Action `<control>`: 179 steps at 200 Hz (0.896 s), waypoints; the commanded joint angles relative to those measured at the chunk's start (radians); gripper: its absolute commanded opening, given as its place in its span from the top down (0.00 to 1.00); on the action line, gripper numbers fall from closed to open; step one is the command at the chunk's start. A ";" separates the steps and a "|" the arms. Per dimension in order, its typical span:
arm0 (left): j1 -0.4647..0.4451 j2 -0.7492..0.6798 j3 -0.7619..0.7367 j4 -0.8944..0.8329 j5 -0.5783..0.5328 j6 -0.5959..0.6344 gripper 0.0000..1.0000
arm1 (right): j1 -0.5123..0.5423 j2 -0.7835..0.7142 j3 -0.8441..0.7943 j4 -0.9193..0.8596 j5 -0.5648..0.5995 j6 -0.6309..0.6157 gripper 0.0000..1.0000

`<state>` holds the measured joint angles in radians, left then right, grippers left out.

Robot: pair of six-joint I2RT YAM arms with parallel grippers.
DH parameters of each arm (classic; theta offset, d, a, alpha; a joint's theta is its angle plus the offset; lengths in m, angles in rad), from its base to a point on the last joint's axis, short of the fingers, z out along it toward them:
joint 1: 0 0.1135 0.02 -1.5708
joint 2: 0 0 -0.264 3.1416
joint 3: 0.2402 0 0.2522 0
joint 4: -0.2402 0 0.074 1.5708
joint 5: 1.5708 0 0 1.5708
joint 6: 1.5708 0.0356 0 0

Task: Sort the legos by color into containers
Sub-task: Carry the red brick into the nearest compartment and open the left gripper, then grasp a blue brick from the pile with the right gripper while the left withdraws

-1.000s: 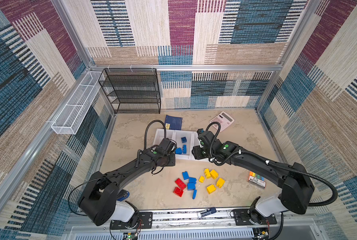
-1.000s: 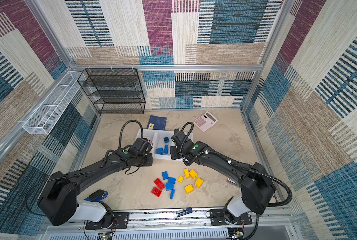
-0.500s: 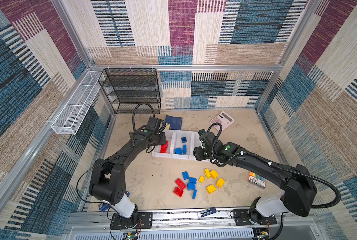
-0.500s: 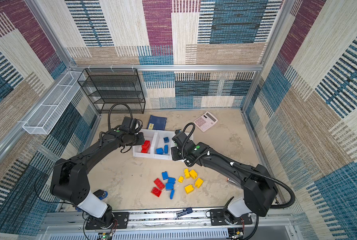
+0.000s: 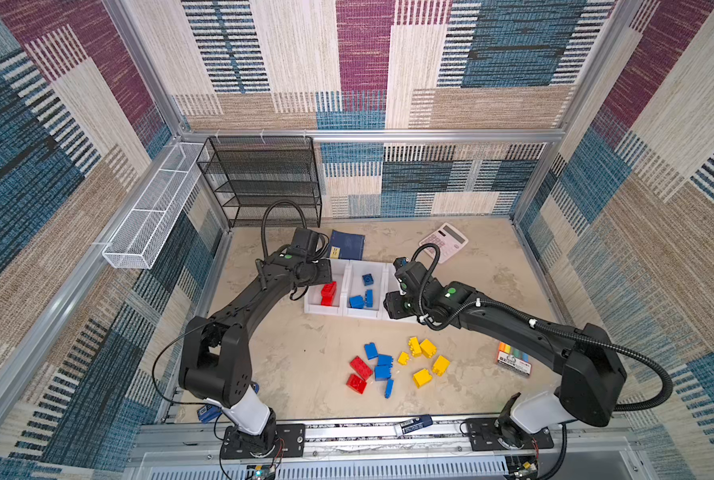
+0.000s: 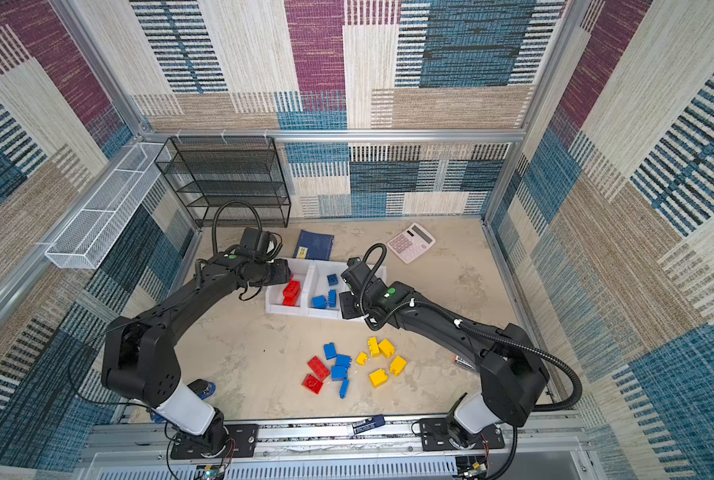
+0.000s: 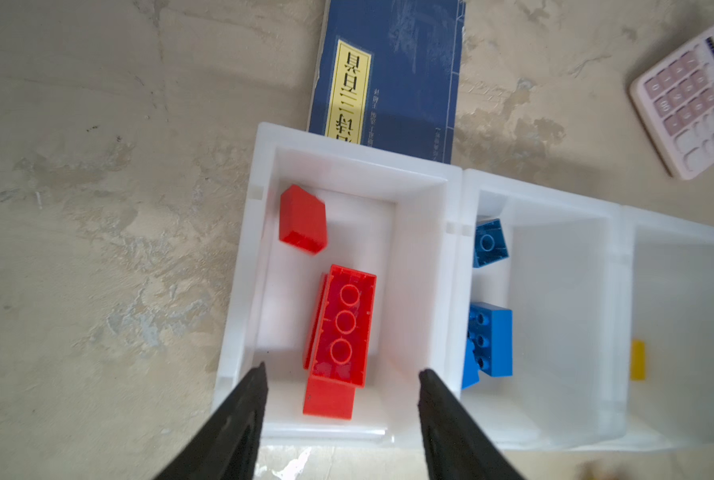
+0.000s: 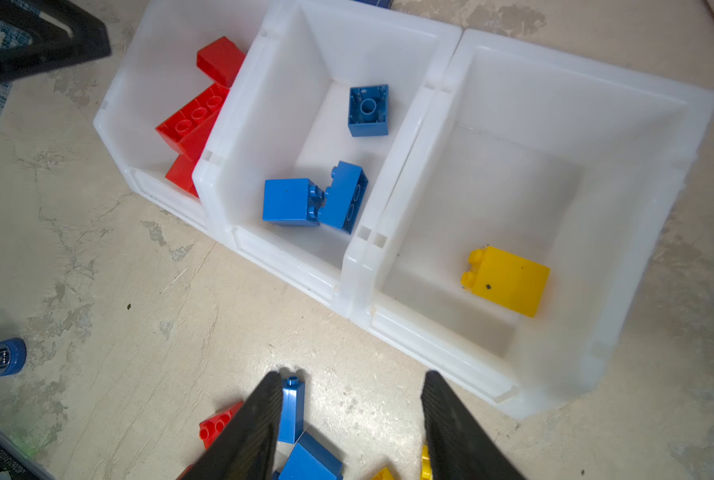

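**Partly sorted, both pincers released**

Red studded plastic bricks (image 7: 345,324) lie in the left-end bin of three joined white plastic bins (image 8: 434,345). Three blue bricks (image 8: 291,201) are in the middle bin, one yellow brick (image 8: 507,280) in the right-end bin. Loose bricks (image 5: 388,365) cluster on the beige tabletop (image 5: 297,353) near the bins' front. Left pincer (image 7: 343,369) hovers over the red bin, jaws apart, empty. Right pincer (image 8: 352,374) hovers over the tabletop, jaws apart, empty.
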<state>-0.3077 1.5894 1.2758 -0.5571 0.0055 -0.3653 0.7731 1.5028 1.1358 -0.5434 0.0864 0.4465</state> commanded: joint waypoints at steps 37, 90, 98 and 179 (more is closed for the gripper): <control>0.000 -0.301 -0.265 0.013 0.016 -0.078 0.38 | 0.002 -0.042 -0.036 0.001 -0.008 0.018 0.44; -0.006 -0.653 -0.581 0.065 0.083 -0.298 0.41 | 0.002 -0.062 -0.118 0.017 -0.034 0.031 0.45; -0.009 -0.689 -0.623 0.083 0.091 -0.329 0.41 | 0.002 -0.058 -0.120 0.015 -0.040 0.030 0.45; -0.015 -0.799 -0.715 0.033 0.100 -0.350 0.41 | 0.043 -0.013 -0.130 -0.030 -0.054 0.043 0.47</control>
<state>-0.3210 0.7952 0.5694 -0.5217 0.0887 -0.6861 0.7998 1.4746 1.0069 -0.5632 0.0357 0.4671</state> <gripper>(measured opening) 0.586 0.536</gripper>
